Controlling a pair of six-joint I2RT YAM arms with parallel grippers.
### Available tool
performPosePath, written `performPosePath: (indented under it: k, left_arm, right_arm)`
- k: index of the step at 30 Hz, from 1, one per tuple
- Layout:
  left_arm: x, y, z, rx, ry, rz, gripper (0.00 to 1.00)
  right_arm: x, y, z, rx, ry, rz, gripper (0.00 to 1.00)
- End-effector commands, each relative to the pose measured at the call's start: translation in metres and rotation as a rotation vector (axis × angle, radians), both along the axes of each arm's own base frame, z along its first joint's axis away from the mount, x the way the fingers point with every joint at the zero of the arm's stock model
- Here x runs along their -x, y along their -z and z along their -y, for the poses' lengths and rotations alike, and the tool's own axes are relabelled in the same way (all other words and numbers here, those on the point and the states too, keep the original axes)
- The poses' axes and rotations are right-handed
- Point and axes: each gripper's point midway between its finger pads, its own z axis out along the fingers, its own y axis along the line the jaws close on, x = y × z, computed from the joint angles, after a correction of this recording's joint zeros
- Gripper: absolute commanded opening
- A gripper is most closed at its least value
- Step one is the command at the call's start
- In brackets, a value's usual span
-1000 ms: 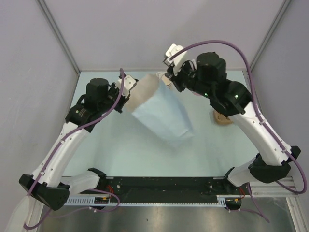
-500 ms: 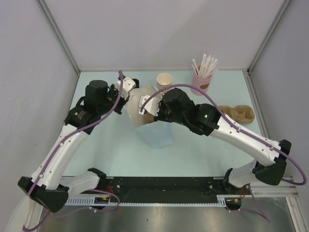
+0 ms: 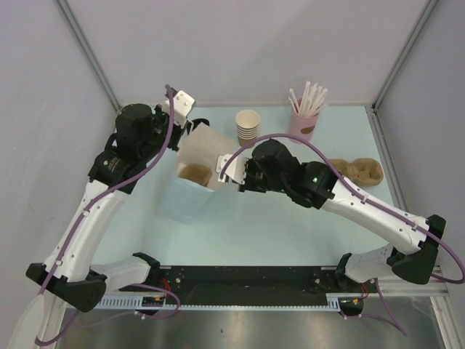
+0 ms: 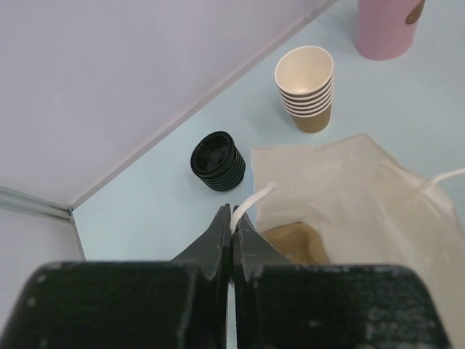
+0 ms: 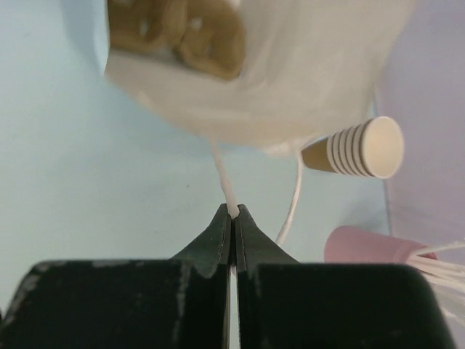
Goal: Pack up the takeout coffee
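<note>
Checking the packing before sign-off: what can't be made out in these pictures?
Bag contents: only a brown patch shows in its mouth, top view; blurred in right wrist view.
Lidded coffee cup: in no view.
Cup carrier: one end covered by the right arm, top view.
Pink cup: top cut off by the left wrist view's edge.

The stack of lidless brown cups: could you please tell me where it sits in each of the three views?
Top external: stack of lidless brown cups at the far centre, between the paper bag and the pink cup.
Left wrist: upper right of centre, beyond the bag.
Right wrist: right side, mid-height, appearing on its side.
Shared landmark: the pink cup, near the stack in every view.
</note>
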Motion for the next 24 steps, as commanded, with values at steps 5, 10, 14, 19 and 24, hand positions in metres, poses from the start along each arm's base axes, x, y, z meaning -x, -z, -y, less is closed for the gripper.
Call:
performPosePath:
  k: [5,10,14,19,24]
  left_arm:
    - [0.001,-0.003,0.017,0.015,0.095,0.005,0.00]
    - [0.026,0.034,0.038,-0.040,0.275,-0.100,0.00]
    - [0.050,0.052,0.052,-0.056,0.406,-0.154,0.00]
    - [0.086,0.065,0.057,-0.063,0.550,-0.231,0.00]
    - [0.116,0.085,0.051,-0.093,0.625,-0.323,0.00]
  right_arm:
    - [0.068,0.072,0.001,0.137,-0.264,-0.183,0.00]
    - [0.099,0.131,0.005,0.266,-0.350,-0.314,0.00]
    - [0.130,0.166,0.004,0.337,-0.421,-0.395,0.00]
    - [0.171,0.166,-0.011,0.292,-0.542,-0.450,0.00]
    - [0.181,0.166,-0.016,0.273,-0.572,-0.488,0.00]
